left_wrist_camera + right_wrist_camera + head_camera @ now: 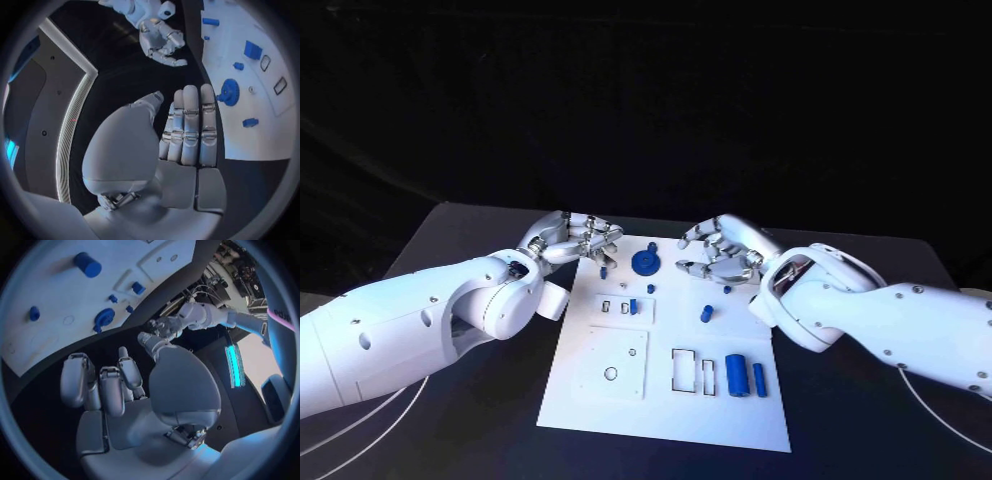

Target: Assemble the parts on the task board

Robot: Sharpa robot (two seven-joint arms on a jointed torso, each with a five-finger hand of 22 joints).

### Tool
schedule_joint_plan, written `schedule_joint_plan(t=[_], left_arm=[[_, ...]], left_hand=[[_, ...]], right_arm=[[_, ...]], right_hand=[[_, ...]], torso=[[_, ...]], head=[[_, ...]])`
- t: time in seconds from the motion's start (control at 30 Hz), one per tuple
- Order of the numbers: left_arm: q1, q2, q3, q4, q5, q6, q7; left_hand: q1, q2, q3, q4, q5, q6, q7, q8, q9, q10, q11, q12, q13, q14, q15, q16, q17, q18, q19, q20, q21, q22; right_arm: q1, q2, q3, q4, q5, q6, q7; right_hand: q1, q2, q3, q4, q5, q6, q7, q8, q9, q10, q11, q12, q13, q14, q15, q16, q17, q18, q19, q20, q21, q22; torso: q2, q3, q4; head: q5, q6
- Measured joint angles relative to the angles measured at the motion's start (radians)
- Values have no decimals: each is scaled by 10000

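Task board [589,400] bearing blue parts [736,378], left hand [574,240], right hand [721,255], fingers apart, empty

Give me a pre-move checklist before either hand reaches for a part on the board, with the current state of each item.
1. Left hand holds nothing: ok, its fingers lie straight and bare in the left wrist view.
2. Right hand holds nothing: ok, nothing shows in its palm in the right wrist view.
3. Task board lies flat between the arms: ok.
4. Blue gear-like part at the far end of the board is uncovered, between the two hands: ok.
5. Two blue cylinders at the near right lie apart from both hands: ok.
6. Whether the small blue parts are seated in their slots: cannot tell.
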Motion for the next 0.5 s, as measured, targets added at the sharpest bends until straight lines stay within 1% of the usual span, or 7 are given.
schedule_joint_plan(t=[0.07, 0.17, 0.2, 0.27, 0.3, 0.37, 0.5], left_arm=[[3, 8, 0, -63, -512, 265, -372], [15, 25, 0, -111, -1210, 637, -919], [36, 54, 0, -132, -1562, 809, -1197], [103, 139, 0, -187, -2159, 1057, -1660], [147, 192, 0, -215, -2473, 1177, -1899], [236, 323, 3, -256, -3222, 1459, -2479], [374, 587, 3, -366, -4437, 1973, -3559]], left_hand=[[-161, 106, -205, 48, 0, -410, 13, 273, 198, -891, 15, 1692, 1375, 886, -111, 3495, 3868, -3, 497, -227, 1104, 641], [-385, 72, -432, 282, 0, -805, 146, 747, 491, -2151, 108, 3325, 2656, 1147, -81, 5351, 5870, -10, 726, -344, 2303, 1377], [-578, 171, -491, 395, 0, -860, 97, 965, 599, -2212, 83, 3821, 2981, 1374, -134, 5945, 6712, -161, 1140, -298, 3307, 2510], [-1330, 461, -623, 466, 0, -828, -109, 1591, 932, -2159, -3, 4870, 3662, 1506, -180, 6759, 7160, -412, 1783, -379, 5396, 5221], [-1625, 577, -674, 519, 0, -751, -257, 2057, 1182, -1734, -140, 5832, 4591, 1511, -283, 7046, 7228, -478, 1976, -456, 6264, 6366], [-1897, 637, -773, 556, 0, -911, -419, 2689, 1586, -1213, -257, 6866, 5629, 1504, -424, 7159, 7250, -628, 2066, -552, 6948, 7202], [-2569, 686, -1096, 546, 0, -1023, -566, 3563, 2172, -407, -416, 8109, 7071, 1511, -533, 7206, 7250, -628, 2150, -636, 7617, 8124]], right_arm=[[190, -365, 15, 46, 539, 79, 212], [339, -763, 27, 63, 1061, 168, 414], [374, -890, 26, 63, 1234, 208, 481], [421, -1066, 21, 62, 1451, 270, 569], [441, -1145, 20, 55, 1536, 298, 604], [473, -1291, 20, 16, 1698, 354, 666], [492, -1435, 17, -46, 1885, 436, 731]], right_hand=[[0, 0, 0, 0, 0, 0, 0, 0, 0, -20, -19, 0, -18, 0, 0, -1, 0, 0, 0, 0, 0, 0], [0, 0, 0, 0, 1, 0, -1, 40, 0, -19, -19, 0, -18, 0, 0, -1, 0, 0, 0, 0, 0, -1], [0, 0, 0, 0, 39, 31, -31, 40, 9, -19, -20, 0, -27, 0, 0, -1, 0, 0, 0, 0, 0, -1], [0, 0, 0, 0, 58, 31, -31, 40, 12, -19, -20, 0, -28, 0, 0, -2, -1, 0, 1, 0, 0, -1], [0, 0, 0, 0, 77, 31, -31, 40, 12, -19, -19, 0, -28, 0, 0, -2, 0, 0, 0, 0, 0, -1], [0, 0, 0, 0, 77, 31, -31, 79, 12, -19, -19, 0, -44, 0, -1, -1, -1, 0, 0, 0, 0, -1], [0, 0, 0, 0, 98, 31, -31, 79, 12, -19, -19, -38, -47, 0, -1, -2, -1, 0, 1, 0, 0, -2]], torso=[[-34, 12, -17], [-89, 41, -38], [-104, 52, -43], [-133, 72, -48], [-151, 85, -50], [-174, 110, -51], [-218, 164, -51]], head=[[21, -40], [46, -75], [57, -83], [80, -106], [92, -126], [112, -145], [146, -192]])
